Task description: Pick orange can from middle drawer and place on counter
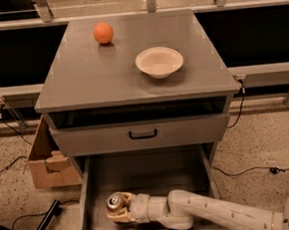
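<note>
Down in the open middle drawer (149, 179), one orange can (114, 202) sits near the front left corner, its silver top with the pull tab tipped up toward the camera. One hand (121, 208) is closed around that can, with a pale finger (117, 218) below it and another on its upper right side. Whether the can's base touches the drawer floor cannot be told. A single white arm (207, 213) runs from the lower right corner across the front part of the drawer to the hand. The rest of the drawer floor is bare grey.

Just above the open drawer there is one shut drawer front (96, 139) with one black handle (142, 134), and above that a dark slot under the top.

On the counter (92, 81) are two things, well apart: one round orange fruit (103, 33) near the back left, and one white bowl (159, 62) right of the middle, standing upright.

Left of the cabinet, one open cardboard box (46, 162) stands on the speckled floor, touching or just beside the cabinet's side. One black cable (253, 168) trails over the floor on the right.
</note>
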Robot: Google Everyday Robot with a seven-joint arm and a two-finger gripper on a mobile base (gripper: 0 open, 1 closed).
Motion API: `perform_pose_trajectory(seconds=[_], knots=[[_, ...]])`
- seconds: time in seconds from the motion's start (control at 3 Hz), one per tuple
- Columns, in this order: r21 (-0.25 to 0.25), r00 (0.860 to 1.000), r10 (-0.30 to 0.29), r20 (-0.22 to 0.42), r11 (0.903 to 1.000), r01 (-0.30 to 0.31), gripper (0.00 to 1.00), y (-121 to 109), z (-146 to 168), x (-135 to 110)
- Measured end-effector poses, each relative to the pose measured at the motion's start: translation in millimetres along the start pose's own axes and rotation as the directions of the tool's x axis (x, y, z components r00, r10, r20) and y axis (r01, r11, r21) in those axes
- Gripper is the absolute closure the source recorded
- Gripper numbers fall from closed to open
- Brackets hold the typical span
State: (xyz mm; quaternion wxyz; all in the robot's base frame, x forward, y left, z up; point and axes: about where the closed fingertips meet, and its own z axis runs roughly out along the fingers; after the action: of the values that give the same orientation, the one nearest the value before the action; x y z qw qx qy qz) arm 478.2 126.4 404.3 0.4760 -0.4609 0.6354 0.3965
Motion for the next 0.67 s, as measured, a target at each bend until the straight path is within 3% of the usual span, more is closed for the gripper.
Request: perform_pose_trajectory(seconds=[0.67], knots=[[0.000, 1.000, 0.000, 0.000, 1.0000, 0.000, 1.00, 0.0, -0.2, -0.6]])
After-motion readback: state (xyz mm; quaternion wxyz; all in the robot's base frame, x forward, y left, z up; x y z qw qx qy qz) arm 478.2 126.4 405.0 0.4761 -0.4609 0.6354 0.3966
